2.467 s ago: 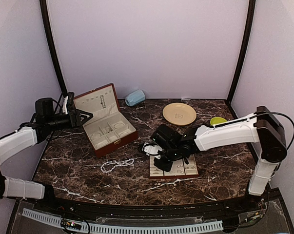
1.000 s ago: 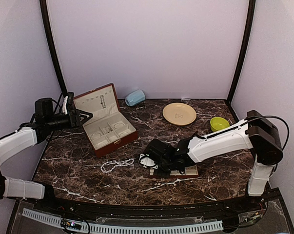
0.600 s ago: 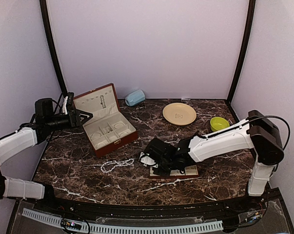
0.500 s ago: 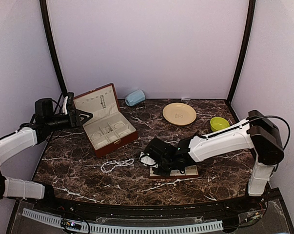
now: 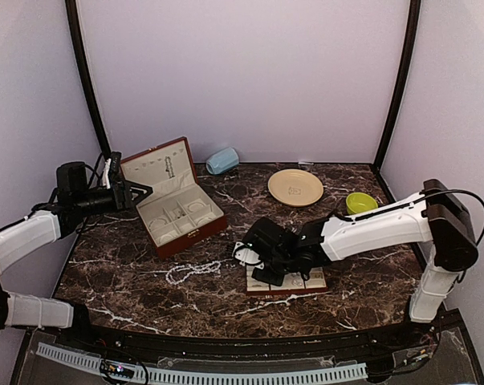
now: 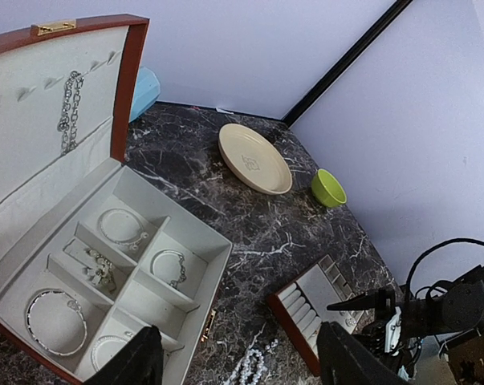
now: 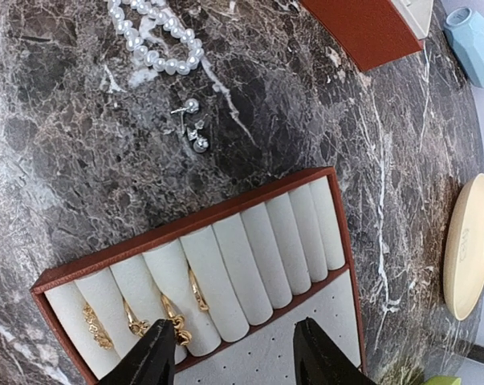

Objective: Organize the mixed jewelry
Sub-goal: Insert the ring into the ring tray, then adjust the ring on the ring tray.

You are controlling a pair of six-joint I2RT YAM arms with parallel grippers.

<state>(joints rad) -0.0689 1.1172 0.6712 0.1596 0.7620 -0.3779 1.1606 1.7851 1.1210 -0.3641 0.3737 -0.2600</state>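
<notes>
My right gripper (image 7: 235, 353) hangs low over the ring tray (image 7: 258, 249). Its two fingers (image 7: 157, 353) are spread apart with nothing between them, and below the gap lie the tray's cream rolls. Four gold-coloured rings (image 7: 195, 293) stand in the slots at one end of the row. One of my fingertips is right at one of them, but I cannot tell whether it touches.

From above, this gripper (image 5: 267, 271) covers the left part of the tray (image 5: 306, 282), which sits near the front middle of the table (image 5: 362, 265). Two small pearl earrings (image 7: 192, 120) lie loose on the marble just left of the tray, apart from my fingers. Further left is the pearl strand (image 7: 153, 40), bunched in loose loops. In the overhead view the strand (image 5: 192, 271) lies left of my right gripper and on the near side of the jewelry box (image 5: 177, 210), touching neither.

My left gripper (image 5: 136, 192) is raised at the far left beside the open box, its fingers (image 6: 133, 365) also spread and empty. It looks down into the box (image 6: 33, 241), where bracelets (image 6: 121, 228) lie in the cream compartments and a chain (image 6: 67, 112) hangs in the lid. The strand (image 6: 254, 369) shows near the bottom edge of that view, between those fingers but well below them.

A plate (image 5: 295, 187) and a green bowl (image 5: 358, 200) stand at the far right, well apart from both grippers.
</notes>
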